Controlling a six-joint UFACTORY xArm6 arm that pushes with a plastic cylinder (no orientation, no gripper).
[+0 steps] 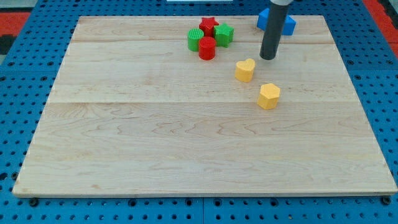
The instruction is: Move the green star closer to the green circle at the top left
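Note:
The green star point(224, 34) lies near the view's top, in a tight cluster with the green circle point(194, 40) to its left, a red star point(209, 25) above between them and a red cylinder point(206, 48) below. The green star and green circle are about a block's width apart, with the red blocks between them. My tip point(268, 58) rests on the board to the right of the green star and a little lower, well apart from it, just above and right of a yellow heart point(245, 70).
A yellow hexagon point(268, 96) lies below my tip. A blue block point(278, 22), partly hidden behind the rod, sits at the top right. The wooden board point(186, 149) is ringed by a blue pegboard surface.

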